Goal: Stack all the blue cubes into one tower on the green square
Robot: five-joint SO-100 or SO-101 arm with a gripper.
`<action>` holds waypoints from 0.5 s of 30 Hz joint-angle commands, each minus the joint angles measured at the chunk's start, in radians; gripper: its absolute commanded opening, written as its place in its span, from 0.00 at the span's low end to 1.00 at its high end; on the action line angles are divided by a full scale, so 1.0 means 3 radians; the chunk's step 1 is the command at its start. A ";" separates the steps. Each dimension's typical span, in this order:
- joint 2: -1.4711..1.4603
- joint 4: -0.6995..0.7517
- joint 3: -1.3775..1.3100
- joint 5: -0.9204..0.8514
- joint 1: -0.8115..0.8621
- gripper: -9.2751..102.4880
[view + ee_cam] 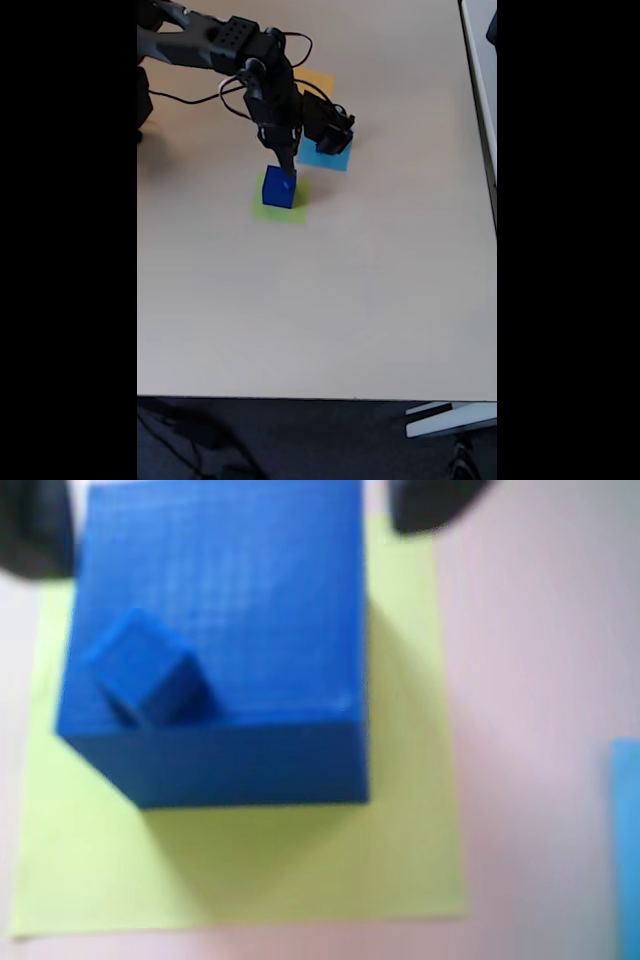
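two blue cubes show in the wrist view. the large cube [220, 650] sits on the green square [250, 870], which is the landmark for all places here. it stands toward the far part of the square, so a wide strip of green is bare on the near side and a narrow strip on the right side. the small cube [148, 675] rests on top of the large cube, near its front left corner, turned at an angle to the edges below it. the picture is soft, so i cannot tell if the small cube lies flat or is a little tilted.

beyond the large cube, two dark fingers [430, 505] of the pincer [230, 500] enter from the top edge, one at each far corner of the cube. they are spread apart and they pinch nothing. to the right of the green square, at the picture's edge, lies a strip of the light-blue square [627, 840].

in the fixed view the green square [296, 212] lies on the pale bench [330, 300], with the cube [278, 188] on it. the pincer [287, 165] points down just above the cube. behind the green square lies the light-blue square [332, 158], and further behind it an orange square [318, 82], partly covered by the arm [215, 42].
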 commanded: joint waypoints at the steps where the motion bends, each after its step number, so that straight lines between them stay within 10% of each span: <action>1: -0.0061 0.0159 -0.0460 0.0148 -0.0194 0.23; 15: -0.0573 0.0199 -0.1115 0.0721 -0.0839 0.25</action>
